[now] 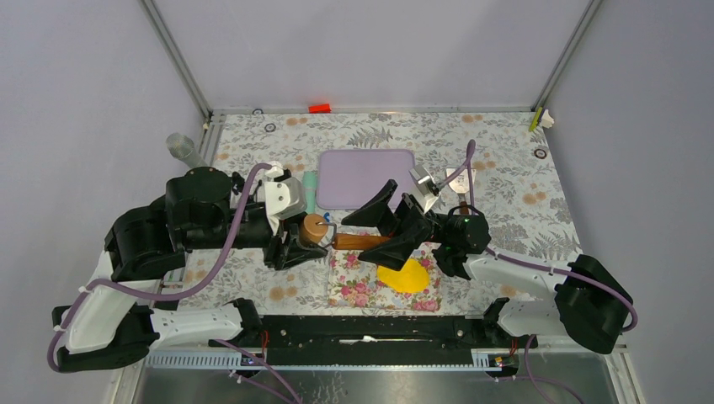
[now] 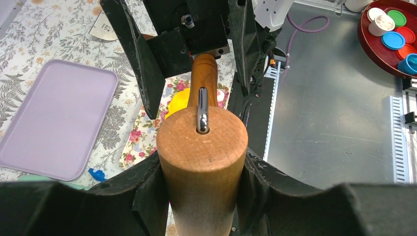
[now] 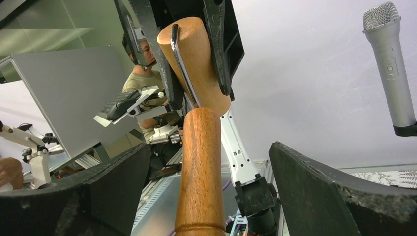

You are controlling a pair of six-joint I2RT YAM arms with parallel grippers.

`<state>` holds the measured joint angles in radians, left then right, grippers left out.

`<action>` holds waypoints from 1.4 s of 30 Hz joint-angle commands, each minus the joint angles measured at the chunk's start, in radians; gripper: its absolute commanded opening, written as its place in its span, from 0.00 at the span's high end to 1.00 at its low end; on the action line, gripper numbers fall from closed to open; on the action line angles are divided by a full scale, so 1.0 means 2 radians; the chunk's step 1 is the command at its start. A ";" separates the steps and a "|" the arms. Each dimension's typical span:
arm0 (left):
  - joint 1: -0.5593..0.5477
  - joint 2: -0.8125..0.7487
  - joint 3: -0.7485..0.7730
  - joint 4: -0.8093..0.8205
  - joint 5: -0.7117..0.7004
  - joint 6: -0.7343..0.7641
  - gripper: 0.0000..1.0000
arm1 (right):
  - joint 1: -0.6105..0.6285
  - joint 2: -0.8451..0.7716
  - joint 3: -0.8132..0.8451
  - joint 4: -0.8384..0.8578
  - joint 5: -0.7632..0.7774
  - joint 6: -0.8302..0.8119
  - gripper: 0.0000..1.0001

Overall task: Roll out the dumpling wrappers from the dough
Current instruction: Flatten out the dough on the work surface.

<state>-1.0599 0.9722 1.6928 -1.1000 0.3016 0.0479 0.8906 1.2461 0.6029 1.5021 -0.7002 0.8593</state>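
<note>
A wooden rolling pin (image 1: 315, 228) hangs high above a floral cloth (image 1: 354, 286). My left gripper (image 1: 301, 241) is shut on its thick roller (image 2: 202, 147), one finger pressed to each side. The pin's slim handle (image 3: 201, 172) points at my right gripper (image 1: 389, 229), which stands open around it; both pads are well off the wood. The dough (image 1: 404, 275), a flat irregular bright yellow sheet, lies on the cloth under the right gripper. In the left wrist view only a patch of the dough (image 2: 178, 101) shows beside the handle. No dumpling wrappers are in view.
A lilac tray (image 1: 366, 178) lies behind the cloth, with a teal tool (image 1: 310, 192) to its left and a metal cutter (image 1: 425, 181) to its right. A red dish of coloured lids (image 2: 388, 29) sits off the table. A microphone (image 3: 393, 64) stands at the left.
</note>
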 commanded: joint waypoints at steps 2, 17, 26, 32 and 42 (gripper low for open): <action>-0.002 -0.012 0.000 0.064 -0.008 -0.003 1.00 | 0.006 -0.002 0.015 0.110 0.005 -0.013 0.03; -0.002 -0.022 -0.009 0.065 -0.040 0.001 1.00 | 0.008 -0.010 0.019 0.110 -0.010 -0.008 0.31; -0.002 -0.047 -0.028 0.096 -0.057 -0.007 1.00 | 0.008 -0.002 0.021 0.110 -0.002 -0.007 0.15; -0.002 -0.055 -0.037 0.103 -0.060 -0.010 1.00 | 0.009 -0.002 0.024 0.110 -0.002 -0.002 0.15; -0.002 -0.053 -0.054 0.109 -0.049 -0.012 1.00 | 0.016 0.016 0.049 0.110 -0.005 -0.005 0.15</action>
<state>-1.0599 0.8673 1.5856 -0.9981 0.1978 0.0319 0.9070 1.2583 0.6319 1.5017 -0.7025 0.8581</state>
